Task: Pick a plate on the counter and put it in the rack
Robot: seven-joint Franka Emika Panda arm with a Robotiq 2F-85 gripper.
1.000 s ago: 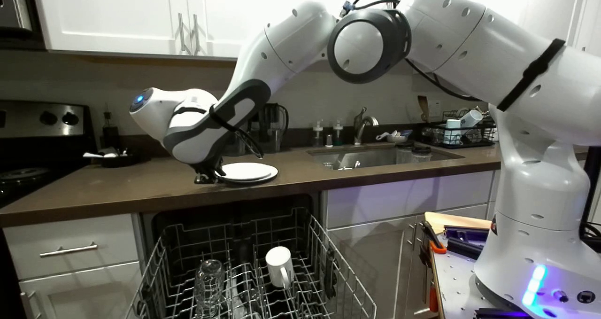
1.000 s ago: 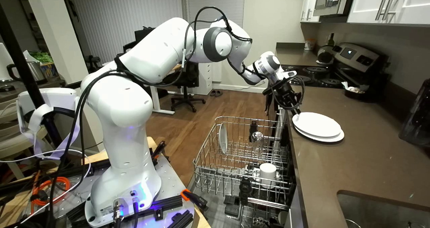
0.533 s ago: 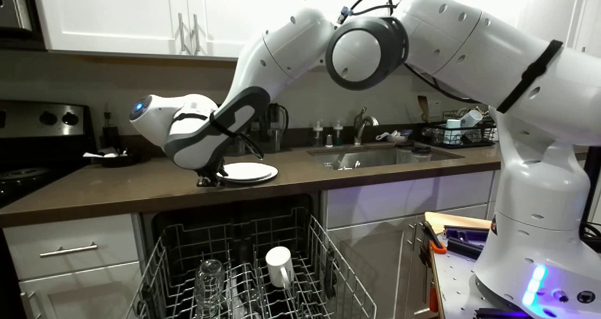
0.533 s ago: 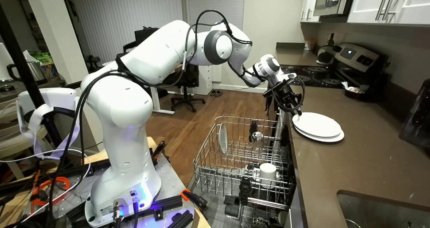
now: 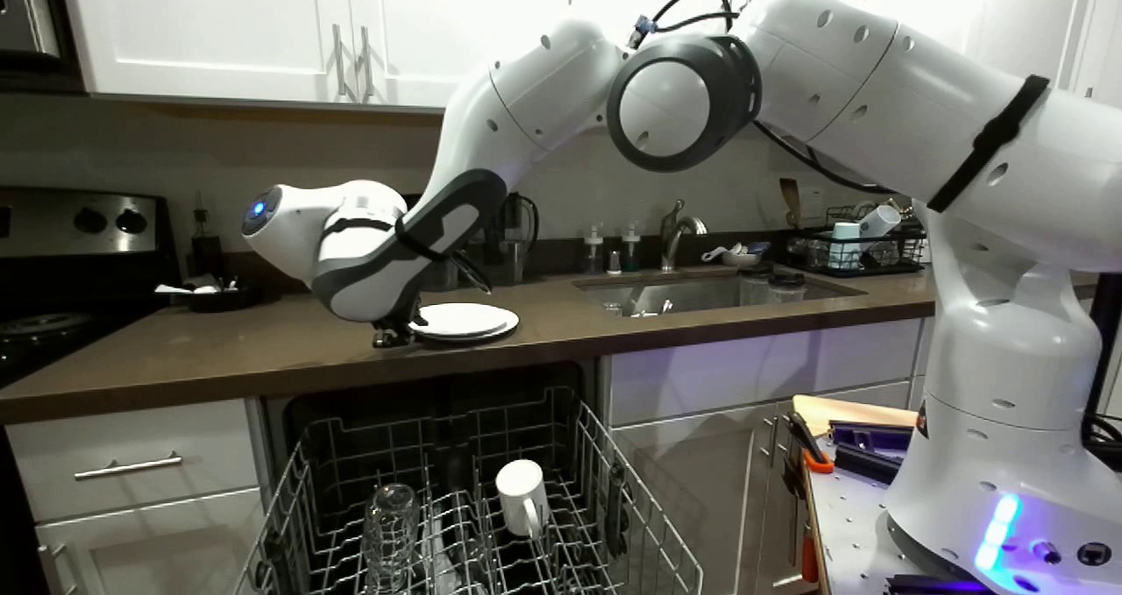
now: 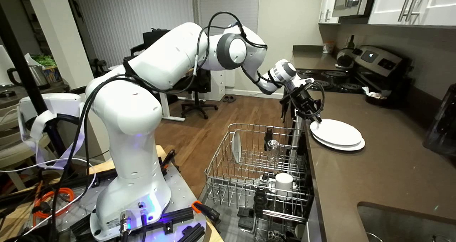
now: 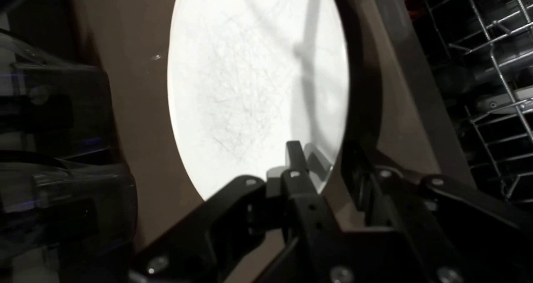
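Wooden floor point(image 6: 188, 142): runs back to a pale wall point(image 6: 279, 28) and a black office chair point(image 6: 203, 83).
White cabinets point(image 5: 219, 25): line the kitchen side, high and low.
Counter point(image 5: 219, 350): brown, flat, with a steel sink point(image 5: 684, 293) set into it and a stove point(image 5: 61, 227) at one end.
Arm point(image 5: 552, 78): white, reaching across in front of the counter, hiding part of a pitcher point(image 5: 515, 227) in an exterior view.
Rack point(image 6: 251, 167): pale grey wire, below the counter's front edge; a standing plate point(image 6: 236, 147) takes up tines on the side away from the counter.
Dish drainer point(image 5: 855, 253): black, beyond the sink, cups in it.
Upper plate point(image 6: 335, 132): white, round, on the counter near its front edge, resting off-centre on the lower plate point(image 6: 351, 148); scratches mark its face in the wrist view.
Gripper point(image 7: 322, 147): fingers point(image 7: 299, 158) apart, one showing over the upper plate's face, the other beyond its rim; whether either touches, I cannot tell.
Glass point(image 5: 390, 525): clear, in the rack.
Mug point(image 5: 519, 490): white, also in the rack, nearer the sink than the glass.
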